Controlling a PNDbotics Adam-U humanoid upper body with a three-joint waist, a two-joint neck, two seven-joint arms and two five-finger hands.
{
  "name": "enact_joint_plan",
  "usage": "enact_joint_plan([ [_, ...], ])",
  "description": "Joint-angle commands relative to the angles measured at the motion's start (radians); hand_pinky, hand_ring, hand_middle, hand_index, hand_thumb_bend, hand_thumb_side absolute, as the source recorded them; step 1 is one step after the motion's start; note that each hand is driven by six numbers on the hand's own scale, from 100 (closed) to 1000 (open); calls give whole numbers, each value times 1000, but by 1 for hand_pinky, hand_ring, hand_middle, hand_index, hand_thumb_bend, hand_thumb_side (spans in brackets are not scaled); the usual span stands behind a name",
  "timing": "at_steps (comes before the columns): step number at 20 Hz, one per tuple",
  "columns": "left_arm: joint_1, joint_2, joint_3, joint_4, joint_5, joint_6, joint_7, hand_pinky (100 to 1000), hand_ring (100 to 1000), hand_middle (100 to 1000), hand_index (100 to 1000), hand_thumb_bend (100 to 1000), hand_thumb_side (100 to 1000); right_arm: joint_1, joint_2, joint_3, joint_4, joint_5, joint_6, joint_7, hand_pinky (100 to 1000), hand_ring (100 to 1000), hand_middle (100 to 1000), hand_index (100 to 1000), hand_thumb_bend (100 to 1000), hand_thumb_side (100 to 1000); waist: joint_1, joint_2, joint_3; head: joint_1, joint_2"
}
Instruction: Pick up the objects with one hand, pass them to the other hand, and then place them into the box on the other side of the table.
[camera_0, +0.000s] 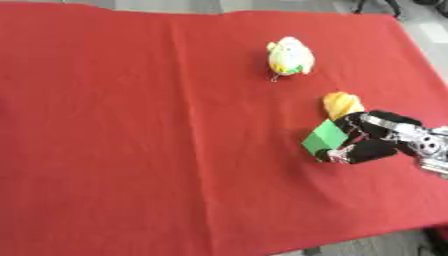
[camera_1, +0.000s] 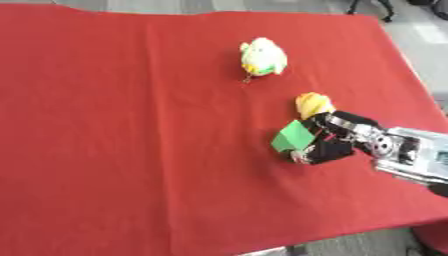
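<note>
**Right hand closed on a green block at the right of the red cloth**

Nearly the whole table is covered by a red cloth (camera_0: 131, 125) with long creases running from the far edge toward the near one. Nothing of the robot's left arm or hand shows in either view.

Right of centre and toward the far edge lies a small white, yellow and green soft toy (camera_0: 290, 56), resting on the cloth, well apart from the hand.

Further right and nearer, a green block (camera_0: 325, 137) stands tilted on one edge on the cloth. The right hand (camera_1: 337, 140) comes in from the right edge, its black fingers (camera_0: 363, 150) and thumb curled round the block's right side, so the block is pinched between them. Just beyond the hand, touching or nearly touching its upper fingers, sits a yellow-orange object (camera_0: 342, 103) whose shape I cannot make out.
</note>
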Motion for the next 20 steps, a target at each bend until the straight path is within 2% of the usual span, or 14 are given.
enact_joint_plan([
  [1,-15,14,0,-14,5,0,-4,1000,780,730,701,127,717,-15,-19,-4,-3,-5,10,5,724,725,655,819,520,320,8,3,1,-6,6],
  [7,-15,15,-1,-14,5,0,-5,1000,780,728,699,128,720,-21,-17,-4,-3,-14,30,9,713,716,653,816,523,297,9,4,0,-7,6],
  [20,-14,16,-6,-11,4,4,-8,1000,782,729,698,129,727,-35,-10,-6,-3,-62,31,-61,704,686,587,755,414,246,9,5,-1,-8,6],
])
